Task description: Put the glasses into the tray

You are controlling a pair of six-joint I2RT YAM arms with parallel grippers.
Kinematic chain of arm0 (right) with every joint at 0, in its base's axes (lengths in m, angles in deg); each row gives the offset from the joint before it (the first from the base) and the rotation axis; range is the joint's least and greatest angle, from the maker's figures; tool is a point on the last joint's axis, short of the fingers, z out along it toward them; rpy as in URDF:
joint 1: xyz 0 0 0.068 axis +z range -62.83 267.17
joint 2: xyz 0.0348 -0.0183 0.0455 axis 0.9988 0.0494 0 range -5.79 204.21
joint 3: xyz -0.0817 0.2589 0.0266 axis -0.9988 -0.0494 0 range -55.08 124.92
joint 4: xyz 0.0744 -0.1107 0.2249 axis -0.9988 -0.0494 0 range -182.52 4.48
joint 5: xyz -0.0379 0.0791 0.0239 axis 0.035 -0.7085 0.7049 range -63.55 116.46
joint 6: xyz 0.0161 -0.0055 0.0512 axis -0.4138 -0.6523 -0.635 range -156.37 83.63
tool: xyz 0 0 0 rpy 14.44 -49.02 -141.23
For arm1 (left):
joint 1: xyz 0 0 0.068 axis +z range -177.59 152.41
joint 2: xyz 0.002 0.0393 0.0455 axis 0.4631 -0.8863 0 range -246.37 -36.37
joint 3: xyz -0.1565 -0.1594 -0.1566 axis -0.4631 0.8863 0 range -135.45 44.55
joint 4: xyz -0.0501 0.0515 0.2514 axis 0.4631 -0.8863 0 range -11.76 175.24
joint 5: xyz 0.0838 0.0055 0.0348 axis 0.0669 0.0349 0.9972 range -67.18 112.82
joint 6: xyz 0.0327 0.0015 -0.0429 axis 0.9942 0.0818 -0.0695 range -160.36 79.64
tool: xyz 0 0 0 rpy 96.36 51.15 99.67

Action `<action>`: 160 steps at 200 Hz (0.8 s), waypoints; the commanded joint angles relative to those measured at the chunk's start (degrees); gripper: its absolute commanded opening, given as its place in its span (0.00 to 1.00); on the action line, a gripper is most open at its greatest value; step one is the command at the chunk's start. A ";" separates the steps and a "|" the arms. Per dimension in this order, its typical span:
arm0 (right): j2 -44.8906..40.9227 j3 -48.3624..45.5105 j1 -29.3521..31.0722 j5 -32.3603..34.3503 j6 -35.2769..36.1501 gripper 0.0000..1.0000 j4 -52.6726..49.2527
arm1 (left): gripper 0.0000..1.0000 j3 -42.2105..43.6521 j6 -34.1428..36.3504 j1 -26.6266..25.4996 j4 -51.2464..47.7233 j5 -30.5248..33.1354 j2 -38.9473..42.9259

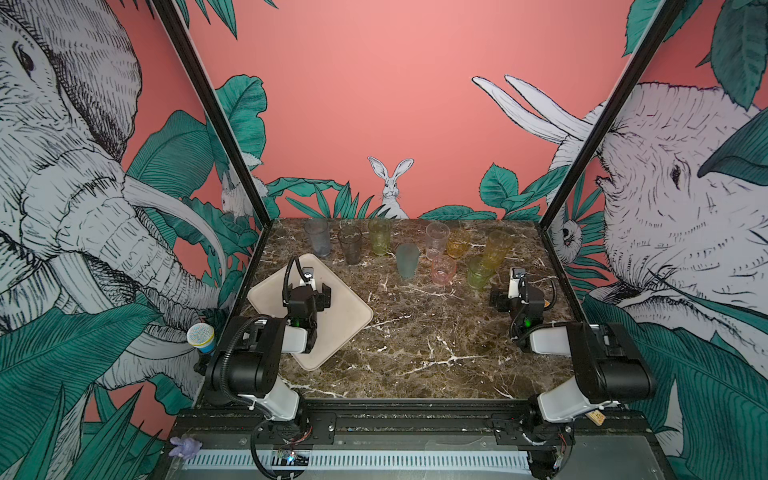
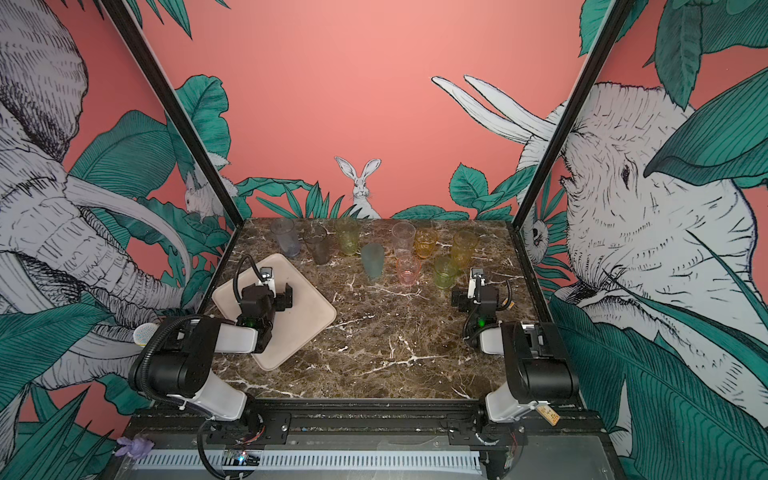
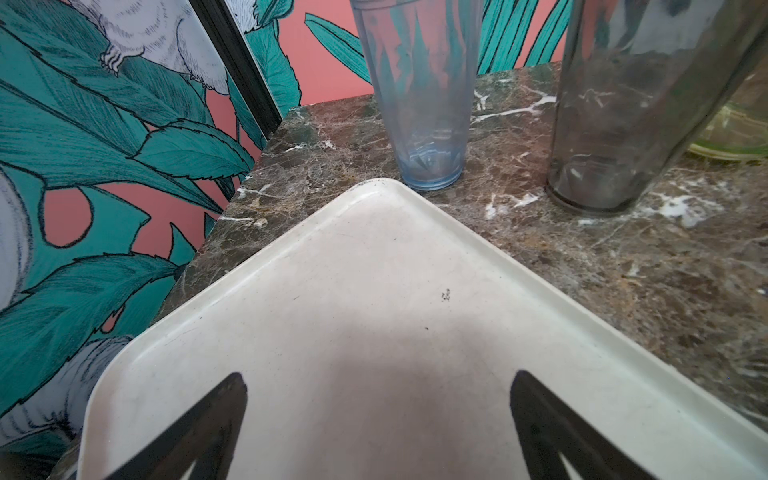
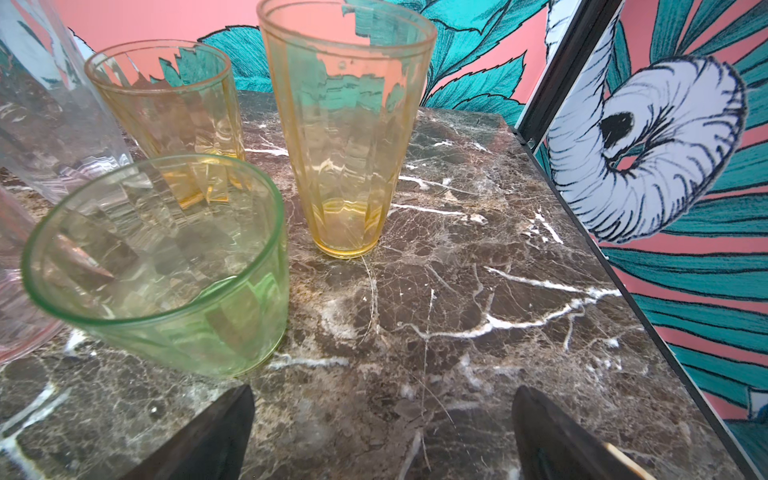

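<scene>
The marble table fills the lower middle of both top views. The tray lies cornerwise at the table's lower left, with nothing in it. All nine glasses stand upright across the upper part of the table, so the work looks to be at its very start. Among the tall ones, the grey glass stands just beside the tray's upper corner, with the smoky glass to its right. The yellow glass stands at upper right. The short green glass sits just below and left of it, nearest the right gripper, whose fingers are spread wide and hold nothing. The left gripper hangs over the tray, also spread and empty. A sound first pick is probably each arm's closest glass. Straddle the body squarely, keep the fingers off the neighbouring glass, squeeze gently because these walls are thin and slick, and lift straight up. Fill the tray's far corner first, leaving room for the rest.
</scene>
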State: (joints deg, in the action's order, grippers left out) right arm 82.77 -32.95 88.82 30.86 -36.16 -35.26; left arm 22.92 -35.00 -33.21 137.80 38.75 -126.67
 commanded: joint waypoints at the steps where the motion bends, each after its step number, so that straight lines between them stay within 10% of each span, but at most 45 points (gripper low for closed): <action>1: 0.10 -0.36 -0.24 2.30 -0.59 0.99 2.92 | 1.00 -0.52 -0.62 0.26 0.08 0.46 1.28; 160: -0.03 -2.34 -0.24 3.56 -1.17 0.99 6.70 | 1.00 -0.58 -0.60 0.27 0.05 0.34 1.27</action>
State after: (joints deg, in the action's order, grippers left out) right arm 82.77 -35.97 88.82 33.53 -37.12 -30.52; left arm 22.92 -35.00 -33.21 137.80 38.73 -126.67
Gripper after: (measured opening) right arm 0.990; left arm 0.993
